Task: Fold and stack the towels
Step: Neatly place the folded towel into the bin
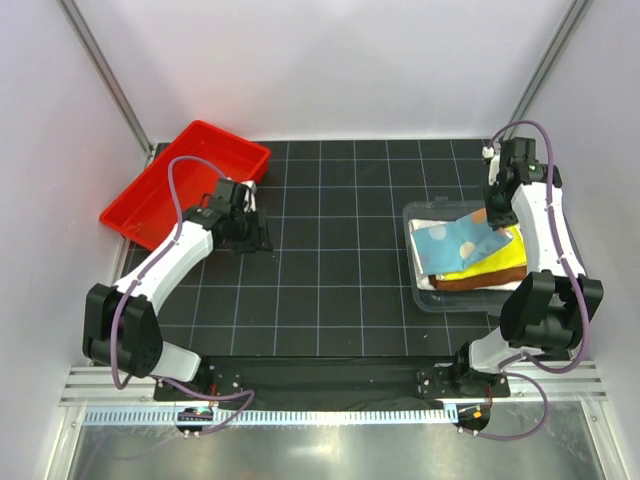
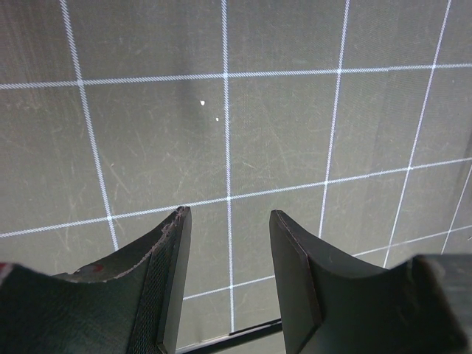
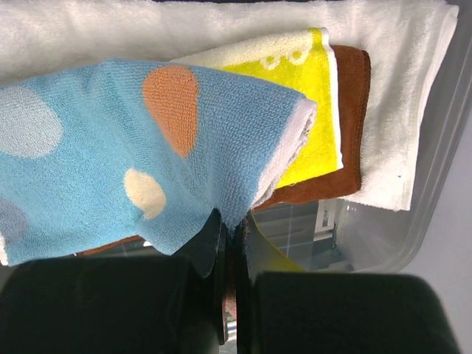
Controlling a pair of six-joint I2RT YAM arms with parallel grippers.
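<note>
– So, where do the towels sit?
– All four lie in the clear bin (image 1: 428,300) at the right of the overhead frame, on the black gridded counter (image 1: 340,280). The white towel (image 3: 420,96) is lowest, the brown towel (image 3: 355,110) on it, the yellow towel (image 3: 313,103) on that. The light-blue towel (image 3: 88,169) with its coloured spots lies askew on top.
– And the pincers?
– The right pincer (image 3: 230,236) is closed on the edge of the light-blue towel, pinching the cloth at the lower middle of its wrist frame. The left pincer (image 2: 228,214) stands open over bare grid lines, well apart from the bin.
– Anything around that crowds them?
– A red tray (image 1: 150,205) lies at an angle in the upper left of the overhead frame, near the left pincer. The bin's wall curves close by the right pincer, at the lower right of its wrist frame.
– What does one view give that another lacks?
– The overhead view shows the tray and both arms, but not the pinch itself. The right wrist view shows the pinch and the layers edge by edge. The left wrist view shows only the counter and a frayed edge on one finger (image 2: 158,273)
</note>
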